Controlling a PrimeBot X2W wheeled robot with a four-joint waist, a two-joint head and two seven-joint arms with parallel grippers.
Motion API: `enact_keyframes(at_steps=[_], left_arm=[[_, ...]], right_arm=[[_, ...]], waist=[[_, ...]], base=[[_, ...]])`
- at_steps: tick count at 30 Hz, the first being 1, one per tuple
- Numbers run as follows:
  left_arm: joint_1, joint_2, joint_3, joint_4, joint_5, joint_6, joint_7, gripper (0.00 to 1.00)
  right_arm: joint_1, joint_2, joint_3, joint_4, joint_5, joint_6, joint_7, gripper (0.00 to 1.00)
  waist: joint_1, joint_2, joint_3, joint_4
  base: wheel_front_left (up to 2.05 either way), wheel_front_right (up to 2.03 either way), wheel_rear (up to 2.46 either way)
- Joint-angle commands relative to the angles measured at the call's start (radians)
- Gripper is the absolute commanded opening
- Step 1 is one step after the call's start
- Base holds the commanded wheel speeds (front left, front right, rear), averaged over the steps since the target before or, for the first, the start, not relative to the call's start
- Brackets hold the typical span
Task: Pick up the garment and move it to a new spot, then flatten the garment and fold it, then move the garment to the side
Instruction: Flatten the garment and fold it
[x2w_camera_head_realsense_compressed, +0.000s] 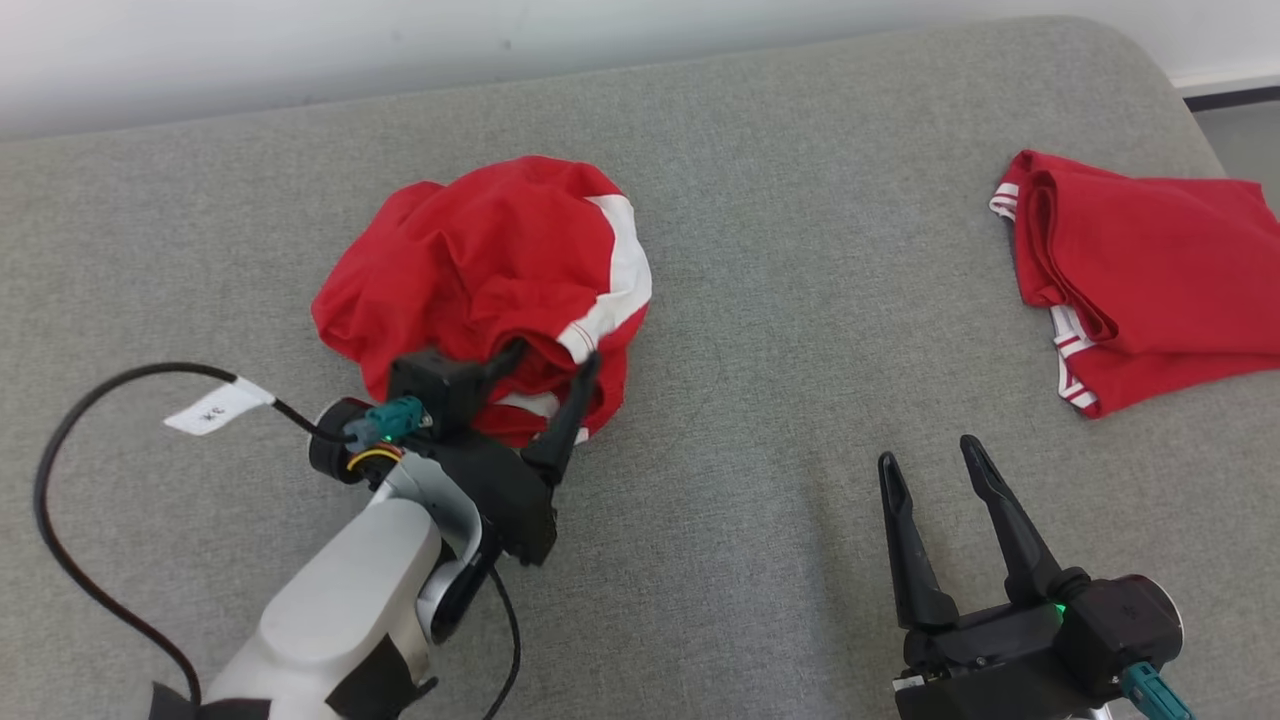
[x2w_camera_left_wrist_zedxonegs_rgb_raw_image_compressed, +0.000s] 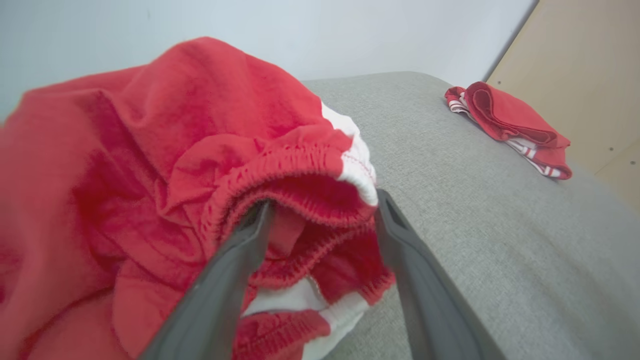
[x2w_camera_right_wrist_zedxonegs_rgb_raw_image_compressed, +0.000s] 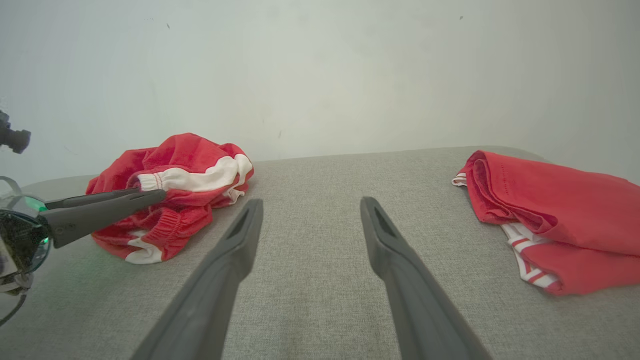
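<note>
Two red garments: crumpled garment left, folded garment far right. Left tool open, probably brushing the crumpled one; right tool open too.

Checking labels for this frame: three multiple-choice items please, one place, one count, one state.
1. Where does the folded garment lie on the grey cushion? A. middle B. robot's right side C. near left corner
2. How many red garments lie there? A. one B. two C. three
3. The left gripper is: A. shut, lifting cloth B. open over bare cushion C. open, fingers at the crumpled garment's waistband
B: it sits at the head view's right edge. B: one crumpled, one folded. C: the left wrist view shows spread fingers at the waistband.
</note>
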Motion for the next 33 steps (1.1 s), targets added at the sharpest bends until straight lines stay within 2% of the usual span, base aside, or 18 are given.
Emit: enact_keyframes(at_steps=[1,2,3,4,5,6,13,19,29,33], left_arm=[[-0.019,-0.01,0.011,0.011,-0.011,0.007,-0.01,1.0],[-0.025,-0.013,0.014,0.017,-0.014,0.005,-0.01,0.92],[-0.029,-0.016,0.019,0.024,-0.02,0.008,-0.012,0.8],[-0.034,-0.018,0.021,0.03,-0.021,0.008,-0.014,0.43],[-0.037,-0.02,0.022,0.034,-0.026,0.008,-0.015,0.11],[-0.039,-0.023,0.023,0.038,-0.03,0.007,-0.016,0.0],[-0.053,-0.021,0.025,0.024,-0.044,0.002,-0.034,0.0],[-0.074,-0.014,0.022,-0.05,-0.07,0.0,-0.044,0.0],[-0.267,0.06,-0.01,-0.234,-0.2,0.0,0.097,0.0],[-0.348,0.069,-0.001,-0.29,-0.277,0.0,0.155,0.0]], right_arm=[[-0.009,0.002,0.001,-0.001,0.005,-0.003,-0.001,1.0],[-0.01,0.002,0.001,-0.001,0.006,-0.003,-0.001,1.0],[-0.011,0.002,0.002,-0.002,0.007,-0.003,-0.001,1.0],[-0.011,0.002,0.004,-0.002,0.008,-0.003,-0.001,1.0],[-0.011,0.002,0.004,-0.002,0.009,-0.003,-0.001,1.0],[-0.012,0.002,0.006,-0.002,0.01,-0.003,-0.001,1.0],[-0.014,0.002,0.008,-0.001,0.016,-0.003,-0.001,1.0],[-0.011,0.002,0.014,0.006,0.032,-0.003,-0.001,1.0],[-0.013,0.002,0.032,0.019,0.072,-0.003,-0.001,1.0],[0.008,0.002,0.03,0.026,0.076,-0.003,-0.001,1.0]], waist=[[0.0,-0.0002,0.006,-0.007],[0.0,-0.0002,0.009,-0.009],[0.0,-0.0002,0.01,-0.011],[0.0,-0.0002,0.012,-0.014],[0.0,-0.0002,0.013,-0.016],[0.0,-0.0002,0.014,-0.018],[0.0,-0.0002,0.011,-0.027],[0.0,-0.0002,-0.017,-0.037],[0.0,-0.0002,-0.072,-0.101],[0.0,-0.0002,-0.101,-0.124]], base=[[0.0,0.0,0.0],[0.0,0.0,0.0],[0.0,0.0,0.0],[0.0,0.0,0.0],[0.0,0.0,0.0],[0.0,0.0,0.0],[0.0,0.0,0.0],[0.0,0.0,0.0],[0.0,0.0,0.0],[0.0,0.0,0.0]])
